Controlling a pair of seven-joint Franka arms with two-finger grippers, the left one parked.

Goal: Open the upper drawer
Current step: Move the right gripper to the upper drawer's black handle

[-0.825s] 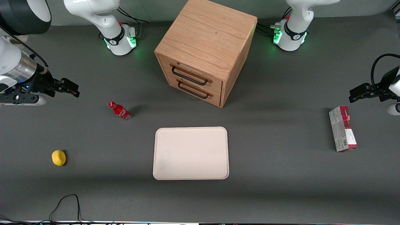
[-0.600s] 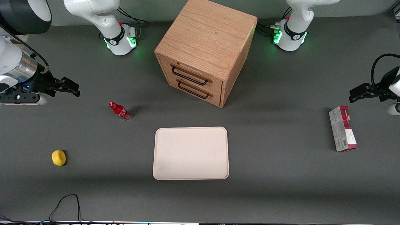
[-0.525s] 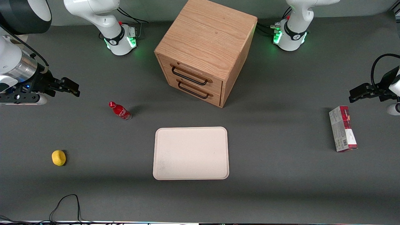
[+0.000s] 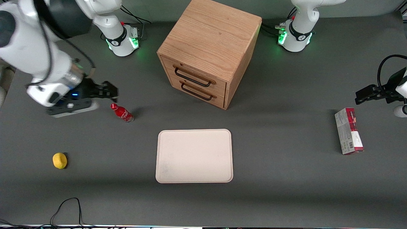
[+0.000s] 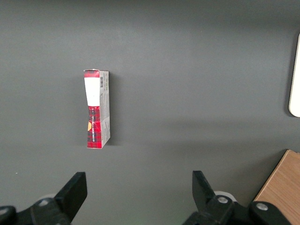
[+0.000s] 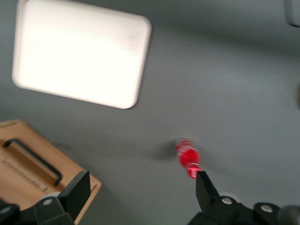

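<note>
The light wooden cabinet (image 4: 210,41) stands at the middle of the table, farther from the front camera than the tray. Its upper drawer (image 4: 194,73) is shut, with its black wire handle (image 4: 192,78) above the matching lower drawer (image 4: 197,93). My right gripper (image 4: 111,91) is open and empty. It hangs over the table toward the working arm's end, well apart from the cabinet and close to a red bottle (image 4: 121,113). The right wrist view shows the open gripper (image 6: 140,192), a cabinet corner (image 6: 28,173) with one black handle (image 6: 33,159), and the bottle (image 6: 188,157).
A cream tray (image 4: 194,156) lies nearer the front camera than the cabinet; it also shows in the right wrist view (image 6: 79,56). A yellow lemon (image 4: 59,160) lies toward the working arm's end. A red and grey box (image 4: 348,131) lies toward the parked arm's end.
My right arm has swung from the table's end toward the cabinet, and the gripper now hangs by the red bottle. The drawers, bottle, tray and lemon have not moved.
</note>
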